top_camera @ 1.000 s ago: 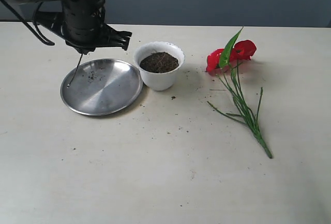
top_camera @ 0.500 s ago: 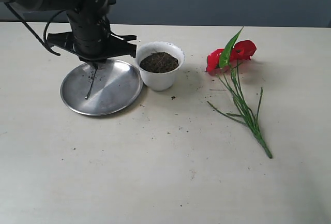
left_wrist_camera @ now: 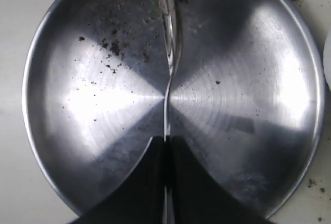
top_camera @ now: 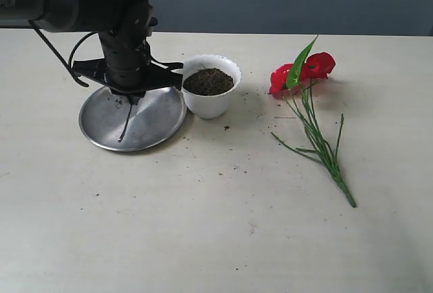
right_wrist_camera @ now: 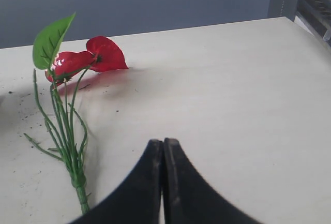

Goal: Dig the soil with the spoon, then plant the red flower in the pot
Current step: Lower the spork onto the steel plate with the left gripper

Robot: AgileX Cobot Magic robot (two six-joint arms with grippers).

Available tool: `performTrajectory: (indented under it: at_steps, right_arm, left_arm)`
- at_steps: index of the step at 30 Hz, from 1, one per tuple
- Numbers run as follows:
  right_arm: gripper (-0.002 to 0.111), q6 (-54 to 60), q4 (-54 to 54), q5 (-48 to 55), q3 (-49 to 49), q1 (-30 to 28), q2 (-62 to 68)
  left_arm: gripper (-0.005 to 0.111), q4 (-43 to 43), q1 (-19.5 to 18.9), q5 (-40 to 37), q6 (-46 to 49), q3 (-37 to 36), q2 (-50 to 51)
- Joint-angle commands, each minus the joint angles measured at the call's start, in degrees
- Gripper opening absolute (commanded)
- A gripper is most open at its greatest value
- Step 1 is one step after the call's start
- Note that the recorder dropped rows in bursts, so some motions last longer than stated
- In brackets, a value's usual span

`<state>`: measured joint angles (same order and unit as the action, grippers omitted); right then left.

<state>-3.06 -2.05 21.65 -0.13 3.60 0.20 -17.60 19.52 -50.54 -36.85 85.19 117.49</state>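
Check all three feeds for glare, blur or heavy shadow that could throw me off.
Left wrist view: strong fan-shaped glare on the steel plate, and the edge-on spoon nearly melts into it. Exterior view: even light, soft shadows, white pot sharp. Right wrist view: red flower crisp, with shiny highlights on its petals.

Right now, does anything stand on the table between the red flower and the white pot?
Nothing visible does. Between the red flower and the pot lies only bare table; a few dark crumbs lie by the pot.
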Motion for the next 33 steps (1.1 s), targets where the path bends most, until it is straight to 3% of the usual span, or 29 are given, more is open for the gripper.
performTrajectory:
  at_steps: [1,16,33]
  right_arm:
    - [0.000,0.1,0.2,-0.8,0.1,-0.2,-0.2]
    - [0.000,0.1,0.1,-0.7,0.1,-0.2,-0.2]
    - [0.000,0.1,0.1,-0.9,0.1,-0.2,-0.2]
  left_arm:
    - [0.000,0.5,-1.7,0.7,-0.2,-0.2,1.0]
    - [0.000,0.1,-2.8,4.2,0.4,-0.2,1.1]
    - [0.000,-0.7,-2.8,1.2,2.2,-0.2,1.1]
